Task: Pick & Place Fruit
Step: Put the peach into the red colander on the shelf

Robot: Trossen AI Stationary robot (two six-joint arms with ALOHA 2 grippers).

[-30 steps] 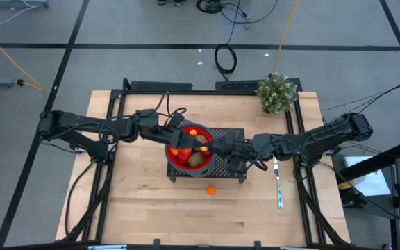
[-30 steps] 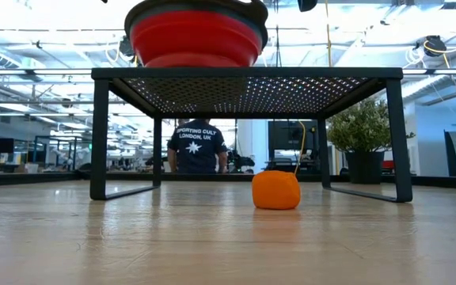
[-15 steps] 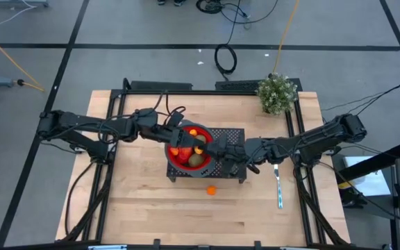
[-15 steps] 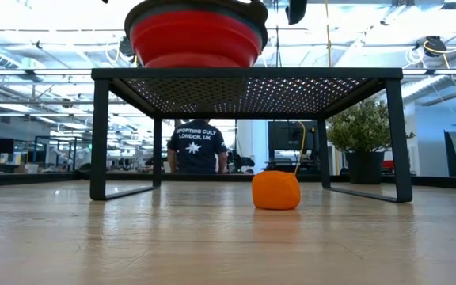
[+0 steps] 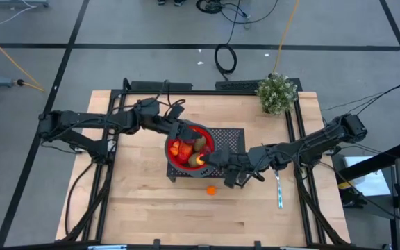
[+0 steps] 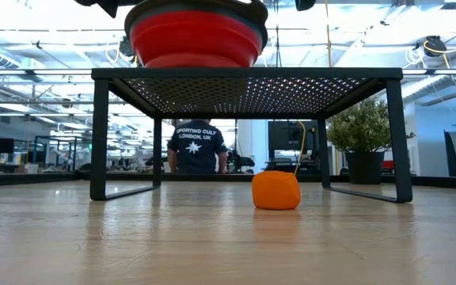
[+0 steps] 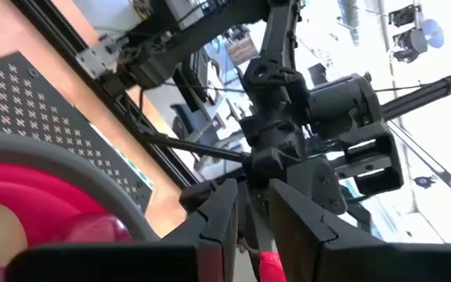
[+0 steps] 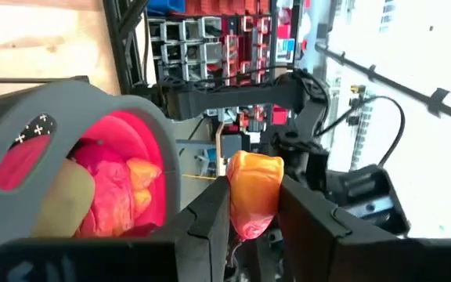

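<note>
The right hand (image 8: 245, 223) pinches the long red-orange-yellow fruit (image 8: 253, 192) between its two dark fingers; seen from above, this hand (image 5: 203, 160) sits at the near right rim of the red bowl (image 5: 174, 159), with the fruit's bright tip (image 5: 198, 160) just over the rim. The left hand (image 5: 188, 132) reaches in from the opposite side and hangs over the far rim of the same bowl; in its wrist view its fingers (image 7: 219, 227) stand close together with a narrow gap and a sliver of red (image 7: 268, 266) low between them, though whether they grip anything I cannot tell. Inside the bowl lie a brown oval fruit (image 5: 199, 145) and red and orange pieces (image 5: 178, 148). The bowl stands on a black perforated metal stand (image 5: 229, 135), which raises it above the wooden counter (image 5: 144, 201). One small orange ball (image 5: 211, 189) rests on the counter in front of the stand, apart from both hands; the low view shows it (image 6: 275, 190) sitting under the stand's near edge. A thin pale-handled utensil (image 5: 278, 189) lies on the counter to the right, and a leafy potted plant (image 5: 277, 93) stands at the far right corner. A person in a dark printed shirt (image 6: 196, 146) stands in the room beyond
</note>
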